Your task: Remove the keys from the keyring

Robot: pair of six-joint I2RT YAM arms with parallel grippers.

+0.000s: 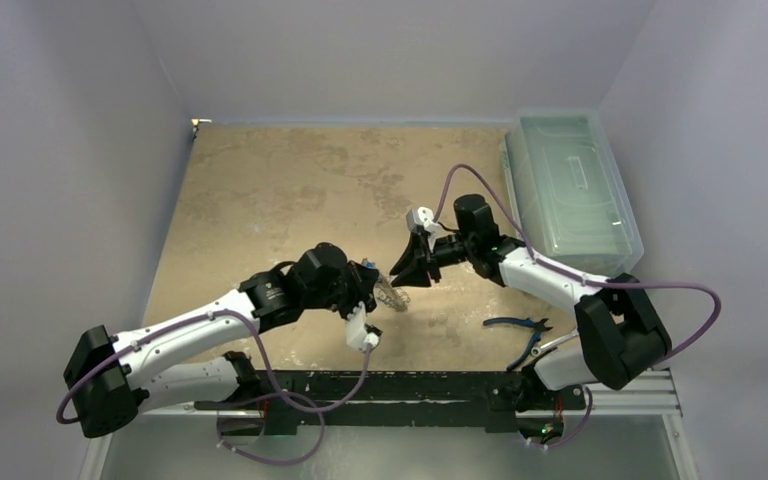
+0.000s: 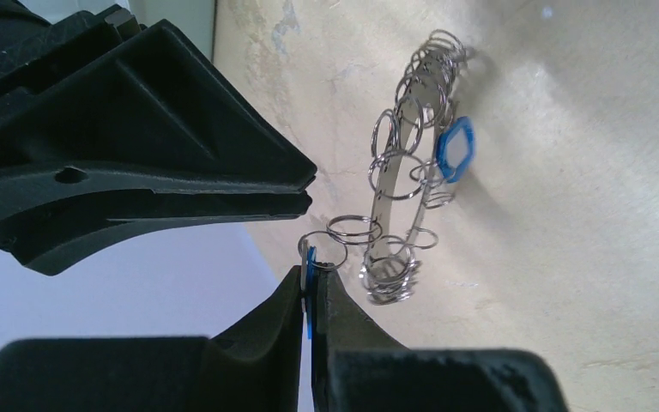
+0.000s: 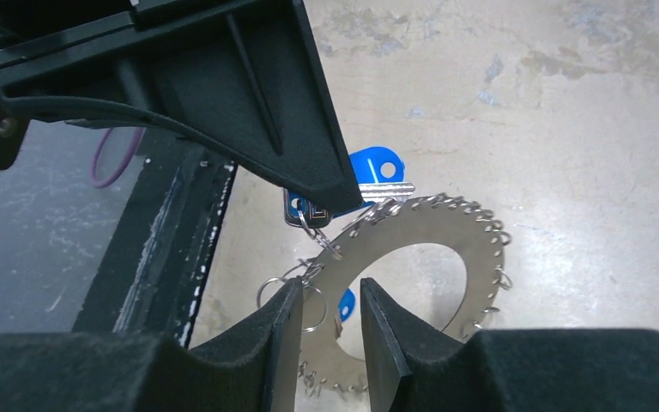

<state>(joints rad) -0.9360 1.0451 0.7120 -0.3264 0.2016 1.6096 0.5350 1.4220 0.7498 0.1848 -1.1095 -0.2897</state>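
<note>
The keyring is a flat grey metal ring with small split rings all along its edge. It hangs just above the table between my two grippers and shows edge-on in the left wrist view. My left gripper is shut on a blue-headed key that hangs from one split ring. From the right wrist view, the left gripper holds blue and silver keys. My right gripper is narrowly open at the ring's near edge with nothing clamped. Another blue key head hangs on the ring.
A clear plastic box stands at the back right. Blue-handled pliers lie at the front right by the right arm's base. A black rail runs along the table's near edge.
</note>
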